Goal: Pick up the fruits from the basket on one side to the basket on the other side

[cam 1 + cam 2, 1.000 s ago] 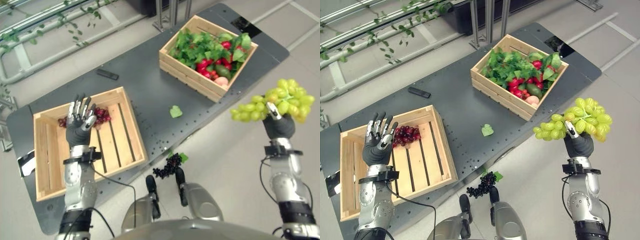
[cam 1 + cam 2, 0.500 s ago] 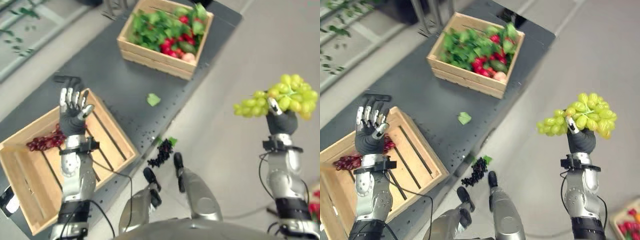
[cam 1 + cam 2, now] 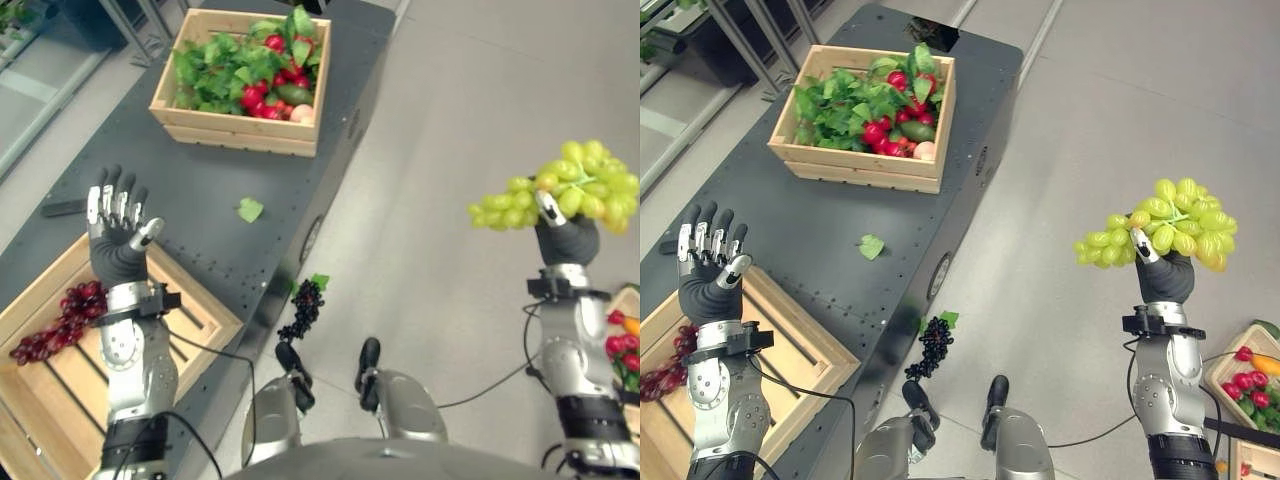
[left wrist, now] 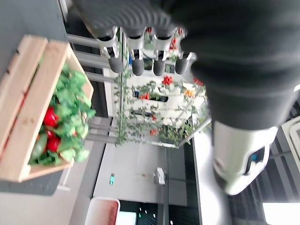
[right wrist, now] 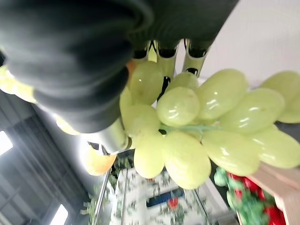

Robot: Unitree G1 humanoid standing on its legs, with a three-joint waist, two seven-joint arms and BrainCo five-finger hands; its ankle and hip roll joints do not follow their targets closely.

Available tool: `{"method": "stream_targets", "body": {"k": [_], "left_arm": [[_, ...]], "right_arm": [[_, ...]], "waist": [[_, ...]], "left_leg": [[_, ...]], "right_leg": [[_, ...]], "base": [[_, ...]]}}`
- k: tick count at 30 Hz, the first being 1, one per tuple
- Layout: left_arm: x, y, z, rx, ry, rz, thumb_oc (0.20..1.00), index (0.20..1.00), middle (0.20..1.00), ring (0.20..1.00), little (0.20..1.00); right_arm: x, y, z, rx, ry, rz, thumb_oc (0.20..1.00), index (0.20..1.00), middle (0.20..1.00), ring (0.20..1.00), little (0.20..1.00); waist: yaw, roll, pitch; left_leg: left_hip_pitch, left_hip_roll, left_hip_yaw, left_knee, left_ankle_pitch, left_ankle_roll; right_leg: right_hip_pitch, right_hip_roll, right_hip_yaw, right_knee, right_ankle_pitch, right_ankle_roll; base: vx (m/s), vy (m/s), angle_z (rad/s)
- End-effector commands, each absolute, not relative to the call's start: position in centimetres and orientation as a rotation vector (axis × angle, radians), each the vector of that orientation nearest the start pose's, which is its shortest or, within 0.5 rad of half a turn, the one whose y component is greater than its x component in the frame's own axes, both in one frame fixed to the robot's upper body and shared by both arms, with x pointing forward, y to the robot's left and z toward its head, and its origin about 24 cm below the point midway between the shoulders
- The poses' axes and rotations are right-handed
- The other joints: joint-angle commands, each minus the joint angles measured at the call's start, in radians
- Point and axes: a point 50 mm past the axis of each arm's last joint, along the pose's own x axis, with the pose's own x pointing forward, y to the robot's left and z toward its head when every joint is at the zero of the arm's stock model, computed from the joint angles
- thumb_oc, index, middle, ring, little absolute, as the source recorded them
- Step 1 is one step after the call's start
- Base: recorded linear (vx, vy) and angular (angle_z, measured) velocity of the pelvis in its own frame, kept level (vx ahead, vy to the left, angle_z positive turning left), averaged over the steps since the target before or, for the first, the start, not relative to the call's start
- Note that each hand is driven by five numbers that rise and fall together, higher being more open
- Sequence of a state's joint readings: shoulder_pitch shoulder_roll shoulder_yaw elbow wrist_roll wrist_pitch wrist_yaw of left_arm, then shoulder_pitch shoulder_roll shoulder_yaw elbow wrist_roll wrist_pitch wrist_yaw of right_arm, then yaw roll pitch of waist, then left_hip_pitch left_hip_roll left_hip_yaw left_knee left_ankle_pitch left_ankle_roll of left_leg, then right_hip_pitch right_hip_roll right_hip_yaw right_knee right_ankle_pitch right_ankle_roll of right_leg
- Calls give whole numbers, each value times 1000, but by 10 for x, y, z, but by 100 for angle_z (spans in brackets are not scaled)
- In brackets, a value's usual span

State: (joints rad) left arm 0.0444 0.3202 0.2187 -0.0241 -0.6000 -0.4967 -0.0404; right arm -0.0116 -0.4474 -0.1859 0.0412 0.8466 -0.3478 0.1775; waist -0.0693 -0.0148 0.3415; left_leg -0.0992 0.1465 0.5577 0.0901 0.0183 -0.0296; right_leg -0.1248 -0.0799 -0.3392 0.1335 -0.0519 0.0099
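Note:
A bunch of green grapes [image 3: 1158,226] is held high over the floor at the right, my right hand [image 3: 1163,276] shut on it from below; the right wrist view shows the green grapes [image 5: 197,122] against my fingers. My left hand [image 3: 118,240] is raised, open and empty, above the near wooden crate [image 3: 198,315]. That crate holds a bunch of dark red grapes [image 3: 55,322]. The far wooden crate [image 3: 858,172] on the dark table is full of leafy greens, red fruits and an avocado. A dark grape bunch [image 3: 930,350] lies on the floor by the table's edge.
A loose green leaf [image 3: 249,209] lies on the dark table [image 3: 830,220] between the crates. A black bar [image 3: 62,208] rests on the table near my left hand. Another crate with red produce [image 3: 1250,385] shows at the lower right. Grey floor spreads to the right.
The camera has swung toward the right, so the table and both crates sit further left in view. Both hands have moved and turned; the right still holds the green grapes.

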Motion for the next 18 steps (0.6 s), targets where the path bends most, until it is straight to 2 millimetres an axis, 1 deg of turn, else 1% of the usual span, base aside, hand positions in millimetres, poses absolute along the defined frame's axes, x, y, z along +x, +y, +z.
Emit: {"method": "stream_targets", "body": {"k": [1,4,5,7,8,11,16,17,18], "left_arm": [[218,267,127,-113,-662,199,1000,1000,1000,1000,1000],[219,265,127,-98,-659,196,1000,1000,1000,1000,1000],[220,265,123,-101,-640,202,1000,1000,1000,1000,1000],[220,265,123,-102,-640,201,1000,1000,1000,1000,1000],[221,264,121,-98,-631,198,1000,1000,1000,1000,1000],[222,262,120,-103,-624,194,1000,1000,1000,1000,1000],[224,258,116,-114,-604,176,1000,1000,1000,1000,1000],[225,257,116,-114,-604,176,1000,1000,1000,1000,1000],[225,256,114,-114,-596,170,1000,1000,1000,1000,1000]], "right_arm": [[239,-280,146,279,-647,-13,200,200,200,200,200],[238,-281,148,273,-653,-12,200,200,200,200,200],[237,-282,147,264,-649,-9,200,200,200,200,200],[237,-282,147,264,-649,-8,200,200,200,200,200],[236,-284,147,259,-645,-11,200,200,200,200,200],[236,-285,149,255,-649,-6,200,200,200,200,200],[237,-285,151,254,-653,4,200,200,200,200,200],[237,-285,151,254,-653,4,200,200,200,200,200],[237,-285,151,254,-653,5,200,200,200,200,200]], "waist": [[3,-31,-65],[-4,-28,-65],[-11,-23,-70],[-10,-23,-69],[-16,-18,-71],[-22,-14,-67],[-24,-15,-61],[-24,-15,-61],[-20,-16,-62]], "left_leg": [[-6,-21,-28,29,-41,-15],[-1,-10,-33,26,-27,-25],[1,5,-35,25,-7,-39],[2,6,-34,24,-6,-40],[2,18,-37,22,7,-49],[-3,38,-47,32,19,-60],[-12,66,-61,38,48,-79],[-12,66,-61,37,49,-79],[-21,72,-70,33,68,-88]], "right_leg": [[23,-16,9,55,-70,90],[28,-4,16,46,-70,82],[34,10,26,44,-75,72],[35,12,26,43,-75,71],[39,21,28,40,-81,65],[41,34,32,51,-90,52],[43,57,39,43,-92,36],[43,57,39,43,-92,36],[48,65,40,23,-86,33]], "base": [[-2,-59,-4],[-16,-153,-3],[-1,-129,2],[-5,-110,1],[-15,-132,0],[-20,-143,-1],[-32,-117,-5],[-41,-130,-3],[-50,-143,-8]]}}
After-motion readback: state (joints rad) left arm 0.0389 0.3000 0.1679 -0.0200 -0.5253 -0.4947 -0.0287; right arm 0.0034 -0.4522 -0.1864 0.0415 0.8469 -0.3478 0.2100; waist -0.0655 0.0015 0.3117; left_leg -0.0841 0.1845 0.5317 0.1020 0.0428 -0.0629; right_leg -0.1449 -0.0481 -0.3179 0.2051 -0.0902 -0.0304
